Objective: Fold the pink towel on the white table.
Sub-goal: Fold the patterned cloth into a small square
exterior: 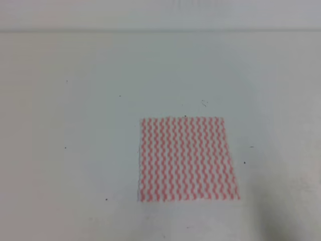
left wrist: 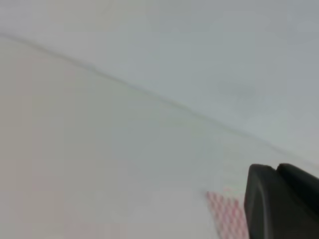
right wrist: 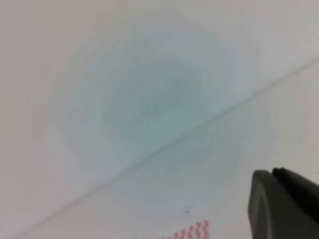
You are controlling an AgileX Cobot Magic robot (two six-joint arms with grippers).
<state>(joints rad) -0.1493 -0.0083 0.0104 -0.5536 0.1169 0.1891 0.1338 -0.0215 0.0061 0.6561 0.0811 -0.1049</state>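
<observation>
A white table [exterior: 75, 175] fills the view. The pink towel [exterior: 186, 158] lies flat and unfolded right of centre, so folding has not begun. Two dark fingertips each of the left gripper [left wrist: 281, 204] and right gripper [right wrist: 284, 206] show, close together.

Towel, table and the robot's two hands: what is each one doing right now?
Pink towel: spread out flat, not folded yet, nothing touching it.
White table: bare around the towel except for a few small dark specks.
Left gripper: two dark fingertips show at the picture's edge, off the towel, close together.
Right gripper: the same, two dark fingertips show.
</observation>
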